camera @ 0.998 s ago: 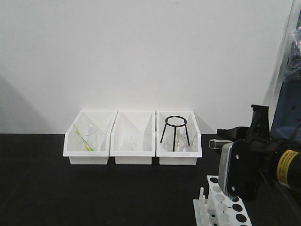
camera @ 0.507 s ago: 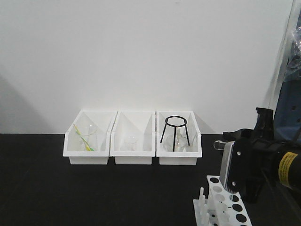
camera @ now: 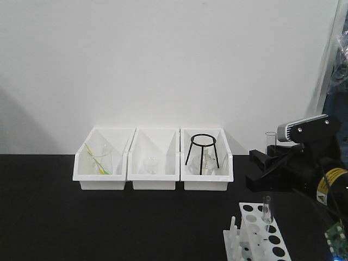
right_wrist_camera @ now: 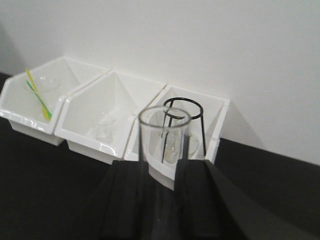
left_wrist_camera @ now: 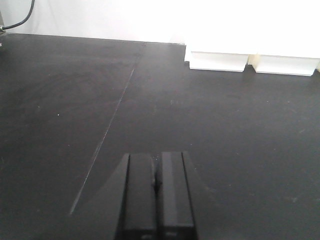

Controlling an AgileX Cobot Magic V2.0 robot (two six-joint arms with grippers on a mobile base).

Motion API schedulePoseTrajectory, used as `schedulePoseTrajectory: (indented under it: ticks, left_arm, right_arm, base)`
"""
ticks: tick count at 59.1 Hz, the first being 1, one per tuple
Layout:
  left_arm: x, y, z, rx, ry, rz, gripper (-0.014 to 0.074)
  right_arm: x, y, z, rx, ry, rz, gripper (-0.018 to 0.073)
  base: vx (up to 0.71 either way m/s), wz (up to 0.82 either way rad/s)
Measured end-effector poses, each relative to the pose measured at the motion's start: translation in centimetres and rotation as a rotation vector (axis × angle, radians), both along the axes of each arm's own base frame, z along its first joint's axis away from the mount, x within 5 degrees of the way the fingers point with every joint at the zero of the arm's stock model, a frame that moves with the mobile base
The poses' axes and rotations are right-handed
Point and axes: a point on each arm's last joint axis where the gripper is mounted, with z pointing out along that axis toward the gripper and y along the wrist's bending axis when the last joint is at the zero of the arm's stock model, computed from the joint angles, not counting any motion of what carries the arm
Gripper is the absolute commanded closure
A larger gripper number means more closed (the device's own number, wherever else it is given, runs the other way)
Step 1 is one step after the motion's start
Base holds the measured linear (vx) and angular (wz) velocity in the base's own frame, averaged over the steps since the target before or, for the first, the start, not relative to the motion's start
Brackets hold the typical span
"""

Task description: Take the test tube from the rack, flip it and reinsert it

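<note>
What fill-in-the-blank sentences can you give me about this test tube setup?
The right gripper is shut on the test tube, whose open end points ____.
The left gripper is shut and holds ____.
In the front view, the black tripod stands in the ____ white bin.
The rack sits on a ____ table.
Missing words: up; nothing; rightmost; black.

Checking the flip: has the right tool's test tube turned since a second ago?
Yes. The test tube turned from level to upright, lower end now over the rack.
</note>
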Motion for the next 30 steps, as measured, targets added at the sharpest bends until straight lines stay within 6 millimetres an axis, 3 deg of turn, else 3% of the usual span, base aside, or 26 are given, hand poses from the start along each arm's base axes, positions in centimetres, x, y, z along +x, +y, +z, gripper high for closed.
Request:
schedulePoseTrajectory:
  ticks: [12, 30]
  left_arm:
    - [0.0, 0.0, 0.0, 0.000, 0.000, 0.000, 0.0603]
    - [0.0, 0.0, 0.0, 0.000, 0.000, 0.000, 0.0603]
  right_arm:
    - [1.5, 0.5, -1.2, 0.176, -0.008, -0.010, 0.0459]
    - [1.3, 0.0, -1.9, 0.196, -0.053, -0.035, 0.0459]
  base:
    - [0.00, 0.00]
    - [0.00, 0.00]
